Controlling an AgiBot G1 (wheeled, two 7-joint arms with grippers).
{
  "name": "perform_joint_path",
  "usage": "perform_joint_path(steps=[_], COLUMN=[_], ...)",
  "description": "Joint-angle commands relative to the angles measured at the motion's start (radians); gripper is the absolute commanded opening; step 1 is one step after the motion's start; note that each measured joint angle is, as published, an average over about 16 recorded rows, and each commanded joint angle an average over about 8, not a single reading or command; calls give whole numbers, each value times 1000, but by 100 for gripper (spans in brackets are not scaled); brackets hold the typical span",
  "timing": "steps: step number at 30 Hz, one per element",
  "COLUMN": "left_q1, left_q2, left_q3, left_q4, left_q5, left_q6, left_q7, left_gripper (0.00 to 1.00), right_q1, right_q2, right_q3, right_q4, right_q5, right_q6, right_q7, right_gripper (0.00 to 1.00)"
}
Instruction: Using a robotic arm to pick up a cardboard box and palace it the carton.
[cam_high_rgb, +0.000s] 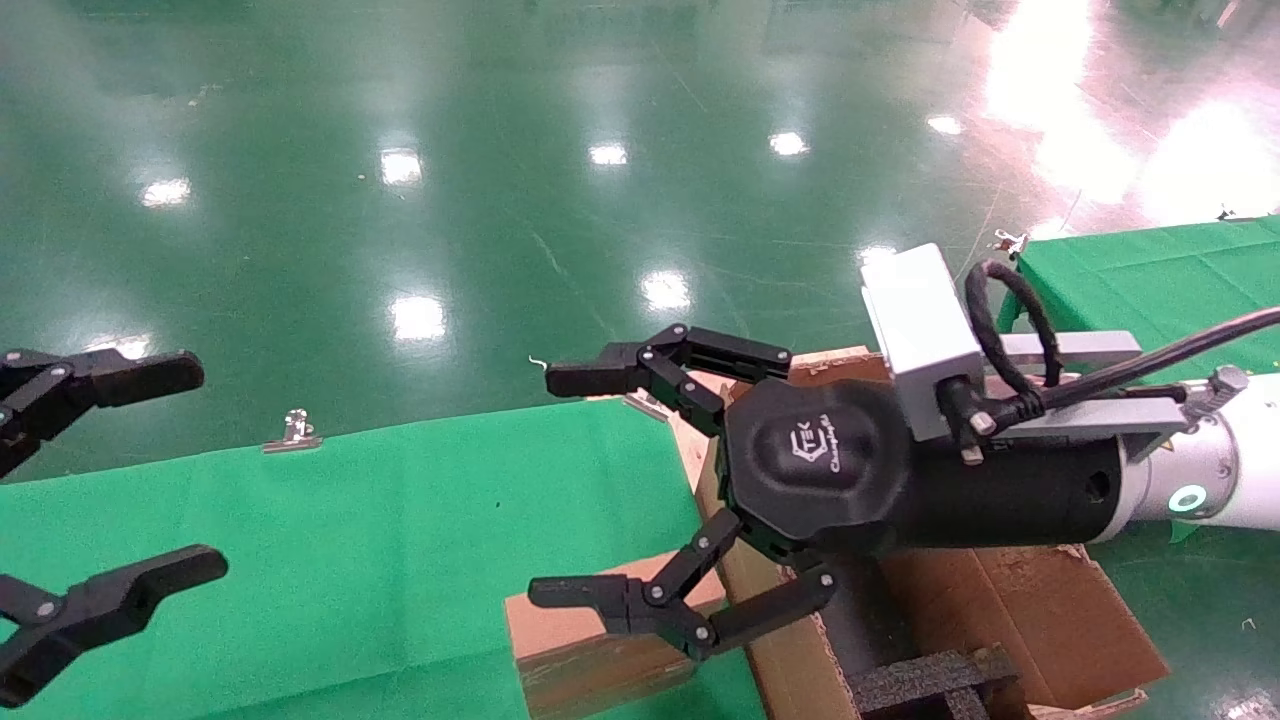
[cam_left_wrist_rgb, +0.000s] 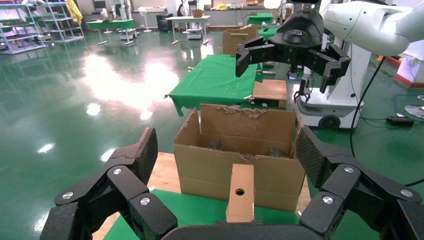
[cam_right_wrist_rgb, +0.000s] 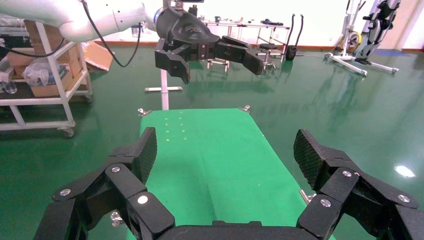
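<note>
While both spread wide, right pincer (cam_high_rgb: 570, 480) logo readable, above cardboard box (cam_high_rgb: 590, 640); left pincer (cam_high_rgb: 180, 470) idle.

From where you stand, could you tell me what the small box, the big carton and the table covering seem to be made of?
Small box: brown cardboard, matte, one darker scuffed side. Carton: corrugated cardboard, judging by its ragged torn flaps, with what looks like black foam inside. Table covering: probably green cloth; it drapes over the edges, held by metal clips.

Brown cardboard box (cam_high_rgb: 590, 640), seemingly darker-scuffed; green tablecloth (cam_high_rgb: 380, 540).
</note>
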Motion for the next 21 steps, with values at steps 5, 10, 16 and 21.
perform_joint_path(steps=[5,10,16,21], left_q1=[0,0,0,0], left_q2=[0,0,0,0], left_q3=[0,0,0,0], left_q4=[0,0,0,0], left_q5=[0,0,0,0], left_q6=[0,0,0,0], left_q7=[0,0,0,0], left_gripper=[100,100,41,0], right_q1=[0,0,0,0], right_q2=[0,0,0,1], right_q3=[0,0,0,-1], right_q4=[0,0,0,-1], right_q5=[0,0,0,-3], right_q6=[0,0,0,0], right_q7=[0,0,0,0], right_gripper=[100,100,100,100])
